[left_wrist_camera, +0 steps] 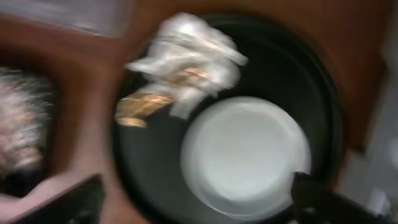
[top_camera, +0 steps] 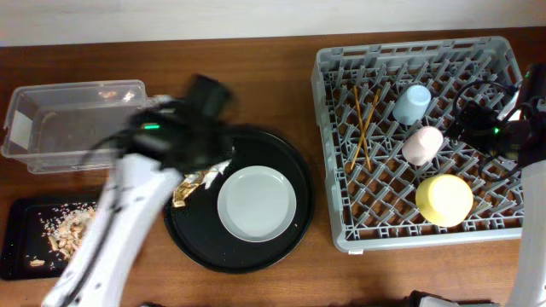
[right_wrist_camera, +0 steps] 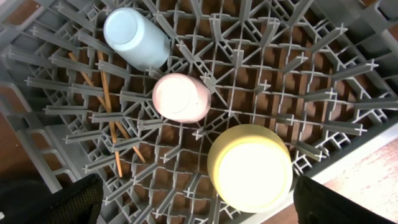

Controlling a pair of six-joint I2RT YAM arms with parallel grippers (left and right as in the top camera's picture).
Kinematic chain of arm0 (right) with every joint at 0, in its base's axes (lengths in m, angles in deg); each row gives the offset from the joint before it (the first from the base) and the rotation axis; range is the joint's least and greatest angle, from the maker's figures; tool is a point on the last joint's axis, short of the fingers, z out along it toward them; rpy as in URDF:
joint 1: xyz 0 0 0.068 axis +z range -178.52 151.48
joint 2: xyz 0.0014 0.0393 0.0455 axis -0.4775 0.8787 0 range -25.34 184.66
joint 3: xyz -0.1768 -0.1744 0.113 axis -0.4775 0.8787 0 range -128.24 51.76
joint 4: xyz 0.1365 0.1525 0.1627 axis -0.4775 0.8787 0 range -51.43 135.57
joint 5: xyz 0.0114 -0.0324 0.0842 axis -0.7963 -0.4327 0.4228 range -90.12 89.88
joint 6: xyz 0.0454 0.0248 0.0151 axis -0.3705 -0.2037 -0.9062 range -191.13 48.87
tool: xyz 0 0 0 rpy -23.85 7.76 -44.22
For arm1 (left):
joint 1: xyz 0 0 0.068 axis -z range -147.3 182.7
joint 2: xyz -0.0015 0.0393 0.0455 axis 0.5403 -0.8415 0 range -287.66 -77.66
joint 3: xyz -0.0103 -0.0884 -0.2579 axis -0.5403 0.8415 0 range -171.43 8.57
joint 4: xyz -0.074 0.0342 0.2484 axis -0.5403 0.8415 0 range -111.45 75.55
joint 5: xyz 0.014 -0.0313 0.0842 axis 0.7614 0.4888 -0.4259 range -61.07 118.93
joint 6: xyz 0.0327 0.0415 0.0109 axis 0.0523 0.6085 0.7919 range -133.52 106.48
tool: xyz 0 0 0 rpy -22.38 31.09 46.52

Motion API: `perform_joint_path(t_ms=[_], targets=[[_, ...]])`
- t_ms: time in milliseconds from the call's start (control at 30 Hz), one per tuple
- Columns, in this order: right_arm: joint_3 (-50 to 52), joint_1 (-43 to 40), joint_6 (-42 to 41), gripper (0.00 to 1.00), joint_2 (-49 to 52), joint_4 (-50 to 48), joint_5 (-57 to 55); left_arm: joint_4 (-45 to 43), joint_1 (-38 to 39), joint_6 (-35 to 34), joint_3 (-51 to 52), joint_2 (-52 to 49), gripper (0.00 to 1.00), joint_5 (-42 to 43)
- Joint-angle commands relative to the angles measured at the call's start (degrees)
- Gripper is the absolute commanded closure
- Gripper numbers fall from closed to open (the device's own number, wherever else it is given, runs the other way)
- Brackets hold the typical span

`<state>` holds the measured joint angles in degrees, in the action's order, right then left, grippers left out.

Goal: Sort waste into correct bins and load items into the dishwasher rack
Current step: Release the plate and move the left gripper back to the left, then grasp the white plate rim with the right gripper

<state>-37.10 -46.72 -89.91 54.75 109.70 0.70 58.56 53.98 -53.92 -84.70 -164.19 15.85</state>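
Note:
The grey dishwasher rack [top_camera: 341, 128] holds the yellow-green bowl [top_camera: 444, 199], pink cup [top_camera: 422, 145], light blue cup [top_camera: 412, 104] and two chopsticks [top_camera: 365, 124]. They also show in the right wrist view: bowl [right_wrist_camera: 250, 168], pink cup [right_wrist_camera: 181, 97], blue cup [right_wrist_camera: 135, 37], chopsticks [right_wrist_camera: 109, 112]. The pale plate [top_camera: 256, 203] lies on the big round black tray [top_camera: 294, 170]. Crumpled white-and-gold wrappers [left_wrist_camera: 183, 62] lie on the tray beside the plate [left_wrist_camera: 245, 155]. My left gripper [left_wrist_camera: 196, 205] is open and empty above tray and plate, blurred. My right gripper [right_wrist_camera: 199, 205] is open and empty above the rack.
The clear tub [top_camera: 72, 124] stands at the far left. The shallow black tray [top_camera: 21, 256] with beige food scraps [top_camera: 68, 228] lies at the front left. The left arm [top_camera: 111, 230] crosses above the table between them and the round tray.

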Motion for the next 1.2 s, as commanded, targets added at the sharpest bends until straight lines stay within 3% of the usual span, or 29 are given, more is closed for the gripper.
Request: perform_joint_path(t_ms=[0,167,300,367,400,633,733,800,867,967,1167], targets=[[0.46,-0.2,0.55,0.02,0.07,-0.02,-0.9,6.01,-14.67,-0.31,-0.42,3.39,0.01,-1.68],[0.46,-0.2,-0.31,0.02,0.07,-0.61,2.78,9.46,-27.47,-0.28,-0.42,3.43,0.01,-1.16],[0.48,0.61,1.6,0.02,0.07,2.99,24.92,9.46,-29.03,-0.31,-0.42,3.43,0.01,-1.11],[0.48,5.16,9.42,0.02,0.07,2.97,32.76,9.46,-29.0,-0.31,-0.42,3.41,0.0,-1.11],[0.5,9.68,12.35,0.02,0.07,3.06,32.24,9.46,-29.0,-0.31,-0.42,3.41,0.01,-1.11],[0.57,38.27,12.26,0.02,2.71,-2.08,20.0,9.46,-29.0,-0.31,-0.42,3.41,0.01,-1.11],[0.57,48.19,3.15,0.06,8.37,-5.77,10.75,9.46,-29.0,-0.31,-0.42,3.41,0.01,-1.11],[0.57,52.54,-2.36,0.21,13.33,-7.82,6.29,9.46,-29.0,-0.31,-0.42,3.41,0.01,-1.11],[0.57,56.24,-6.58,0.25,20.37,-10.62,2.95,9.46,-29.0,-0.31,-0.42,3.41,0.01,-1.11],[0.57,57.92,-11.58,0.25,27.91,-11.5,-2.89,9.46,-29.0,-0.31,-0.42,3.41,0.01,-1.11],[0.57,57.81,-12.2,0.25,36.5,-12.63,-3.06,9.46,-29.0,-0.31,-0.42,3.41,0.01,-1.11]])
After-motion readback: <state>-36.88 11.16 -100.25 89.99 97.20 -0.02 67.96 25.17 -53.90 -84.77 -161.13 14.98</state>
